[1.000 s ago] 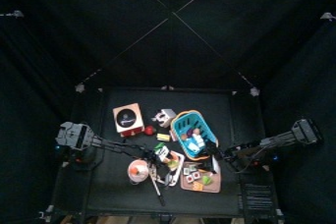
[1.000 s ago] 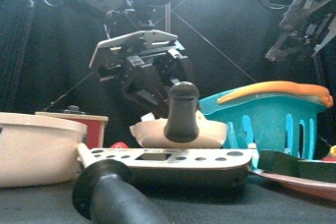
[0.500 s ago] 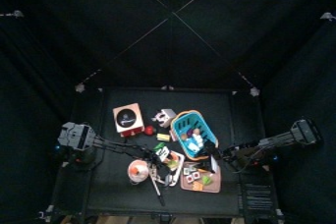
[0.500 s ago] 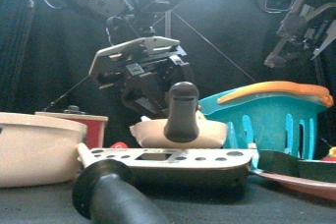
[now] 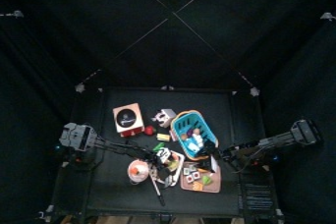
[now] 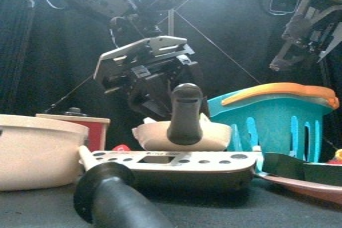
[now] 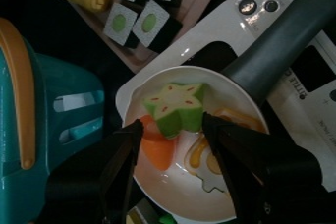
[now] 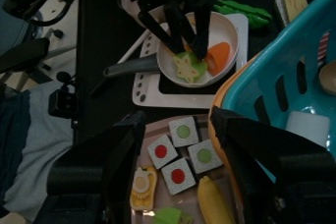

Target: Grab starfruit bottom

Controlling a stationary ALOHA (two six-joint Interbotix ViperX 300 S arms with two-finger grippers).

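The step in hand appears to be the approach; the left gripper (image 7: 178,149) hangs over a small white pan (image 7: 237,184) with its fingers spread wide, one on either side of the starfruit piece (image 7: 178,105), pinching nothing; the starfruit piece, green with a pale star face, lies in the pan beside an orange slice (image 7: 157,149); the pan sits on a white board (image 8: 164,88) near the table's front, next to a teal basket (image 6: 274,117). The next move probably calls for lowering the fingers around the fruit and closing on it without catching the orange slice or the pan's rim; whether the fingers already touch the fruit cannot be told. The right gripper (image 8: 178,135) waits well apart, raised toward the right side, its fingers spread and holding nothing. In the front view a dark handle (image 6: 185,107) and the board block the pan's contents; in the top view the items are too small to separate; the fruit's underside is hidden.
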